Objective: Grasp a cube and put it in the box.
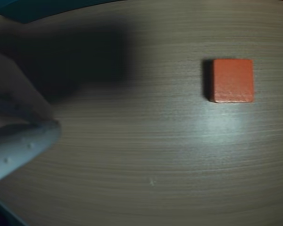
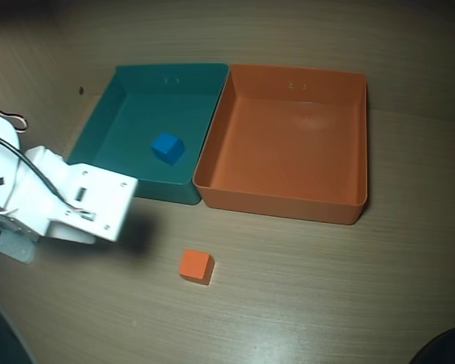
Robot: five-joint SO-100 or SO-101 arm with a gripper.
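The small orange cube (image 1: 232, 80) lies flat on the wooden table, at the right of the wrist view. My gripper (image 1: 54, 123) comes in from the left edge of that view, well apart from the cube. Its pale fingers (image 1: 23, 143) meet at their tips with nothing between them. In the overhead view the cube (image 2: 196, 266) sits in front of the two boxes, and my white arm (image 2: 76, 201) hangs to its upper left, covering the fingers. The orange box (image 2: 288, 201) stands behind the cube, to the right, and holds nothing.
A teal box (image 2: 106, 106) touches the orange box's left wall and holds a blue cube (image 2: 167, 147). My arm's front overlaps the teal box's near left corner. Bare wood lies in front of and right of the orange cube.
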